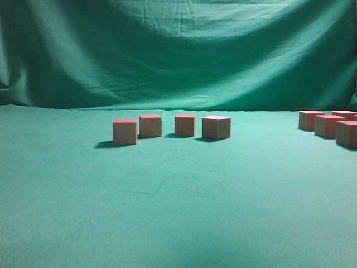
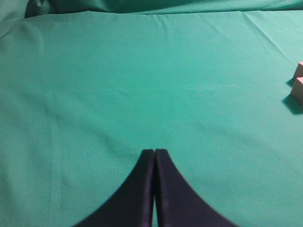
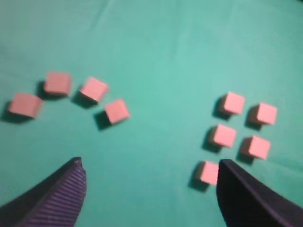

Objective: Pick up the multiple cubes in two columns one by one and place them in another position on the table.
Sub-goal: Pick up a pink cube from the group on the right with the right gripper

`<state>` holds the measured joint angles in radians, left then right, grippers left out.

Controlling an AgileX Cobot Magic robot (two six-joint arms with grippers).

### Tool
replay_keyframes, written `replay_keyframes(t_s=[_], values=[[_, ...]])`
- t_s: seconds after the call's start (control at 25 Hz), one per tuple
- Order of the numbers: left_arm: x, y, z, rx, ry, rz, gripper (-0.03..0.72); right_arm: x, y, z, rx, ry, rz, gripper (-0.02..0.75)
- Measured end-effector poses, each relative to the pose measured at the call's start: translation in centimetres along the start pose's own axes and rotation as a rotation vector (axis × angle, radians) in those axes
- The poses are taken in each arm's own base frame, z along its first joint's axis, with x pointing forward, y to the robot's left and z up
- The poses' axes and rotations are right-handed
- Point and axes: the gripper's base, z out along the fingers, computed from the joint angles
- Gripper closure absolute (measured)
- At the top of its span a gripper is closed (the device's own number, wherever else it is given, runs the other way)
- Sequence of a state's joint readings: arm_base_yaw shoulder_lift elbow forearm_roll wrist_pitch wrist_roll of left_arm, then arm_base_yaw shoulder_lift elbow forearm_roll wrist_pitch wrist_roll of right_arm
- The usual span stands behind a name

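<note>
- The right claw (image 3: 149, 189) is spread wide above the desk (image 1: 167, 212), ready to drop over one cube.
- Five cubes (image 3: 244, 127) wait in two columns; four moved cubes (image 3: 71, 97) sit apart.
- The left claw (image 2: 154, 153) is pressed together, empty.

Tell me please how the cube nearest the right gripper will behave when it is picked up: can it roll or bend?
The cube has flat faces and sharp edges, so it probably will not roll. It looks solid, thus likely stiff between the open right gripper fingers. Its faces look smooth, so perhaps slightly slippery.
</note>
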<state>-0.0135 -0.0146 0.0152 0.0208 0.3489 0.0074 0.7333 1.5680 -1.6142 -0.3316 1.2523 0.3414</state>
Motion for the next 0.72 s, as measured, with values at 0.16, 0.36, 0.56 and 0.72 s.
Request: replay_keyframes(t_s=[0.16,0.36,0.56,0.72], values=[[0.0,0.0,0.0,0.0,0.0,0.0,0.688,4.1,-2.3,4.9,0.086,0.208,0.013,0.178],[0.0,0.0,0.0,0.0,0.0,0.0,0.688,8.3,-4.1,9.6,0.126,0.332,0.089,0.178],[0.0,0.0,0.0,0.0,0.0,0.0,0.688,9.0,-5.9,11.6,0.091,0.27,0.254,0.178],[0.0,0.0,0.0,0.0,0.0,0.0,0.688,8.4,-7.5,12.2,0.058,0.197,0.351,0.178]])
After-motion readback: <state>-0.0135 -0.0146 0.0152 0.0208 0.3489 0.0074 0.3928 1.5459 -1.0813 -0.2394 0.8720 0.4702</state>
